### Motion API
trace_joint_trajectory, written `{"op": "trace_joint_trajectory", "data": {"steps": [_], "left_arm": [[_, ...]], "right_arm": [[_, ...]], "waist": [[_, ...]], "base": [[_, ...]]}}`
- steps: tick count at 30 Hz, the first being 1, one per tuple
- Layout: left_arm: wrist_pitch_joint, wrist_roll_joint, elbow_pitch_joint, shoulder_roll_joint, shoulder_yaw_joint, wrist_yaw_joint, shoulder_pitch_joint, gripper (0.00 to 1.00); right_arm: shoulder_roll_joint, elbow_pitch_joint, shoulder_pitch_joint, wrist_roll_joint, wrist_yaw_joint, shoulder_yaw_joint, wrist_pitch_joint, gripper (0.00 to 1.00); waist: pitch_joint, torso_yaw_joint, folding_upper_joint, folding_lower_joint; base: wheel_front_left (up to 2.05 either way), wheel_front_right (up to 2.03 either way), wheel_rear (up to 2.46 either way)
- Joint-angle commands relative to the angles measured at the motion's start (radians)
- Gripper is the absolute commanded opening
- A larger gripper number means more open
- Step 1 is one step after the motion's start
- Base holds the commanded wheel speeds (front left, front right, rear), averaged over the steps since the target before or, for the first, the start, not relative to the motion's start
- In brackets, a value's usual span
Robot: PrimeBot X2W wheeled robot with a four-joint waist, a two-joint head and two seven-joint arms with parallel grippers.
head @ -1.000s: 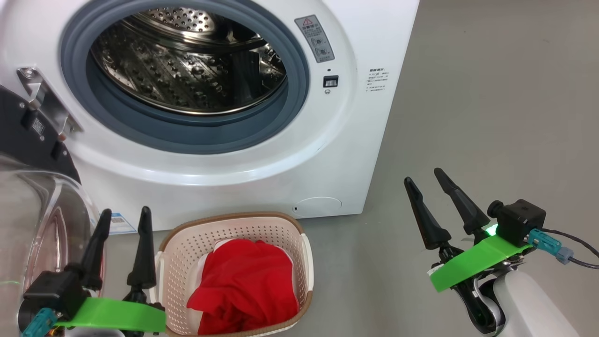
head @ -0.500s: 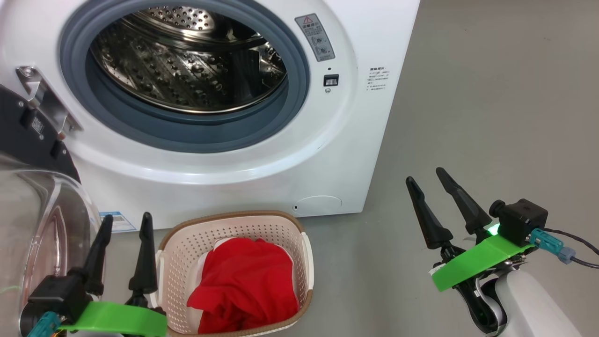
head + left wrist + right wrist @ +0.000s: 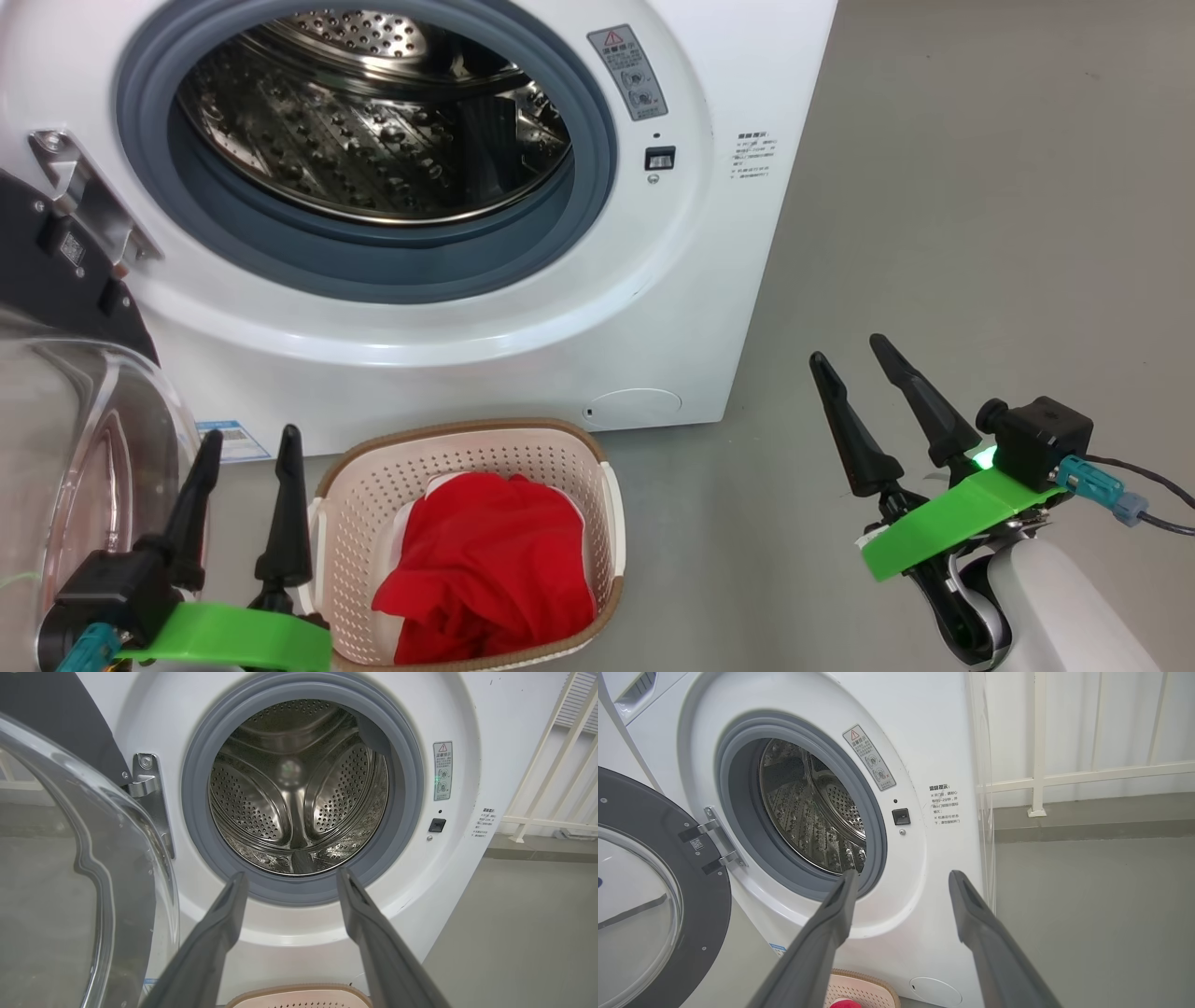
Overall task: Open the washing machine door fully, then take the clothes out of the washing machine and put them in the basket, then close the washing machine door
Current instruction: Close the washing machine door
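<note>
The left gripper, spread like the right gripper, is found slightly lower than before, the clothes are seen in the basket, and only the washing machine door is left to be shut.

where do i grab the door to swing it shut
Grip the door by its black rim, on the edge farthest from the hinge, left fingers coming from the robot's left. The glass bowl bulges smooth and wide, giving no hold; the far edge likely gives most leverage.
</note>
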Motion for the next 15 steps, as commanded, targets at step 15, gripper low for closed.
{"op": "trace_joint_trajectory", "data": {"steps": [15], "left_arm": [[-0.006,-0.002,-0.017,0.036,0.025,0.008,-0.029,1.00]], "right_arm": [[0.001,-0.019,0.007,-0.003,0.002,0.022,-0.012,1.00]], "waist": [[-0.005,-0.004,0.0000,0.0000]], "base": [[-0.24,0.24,0.00]]}}
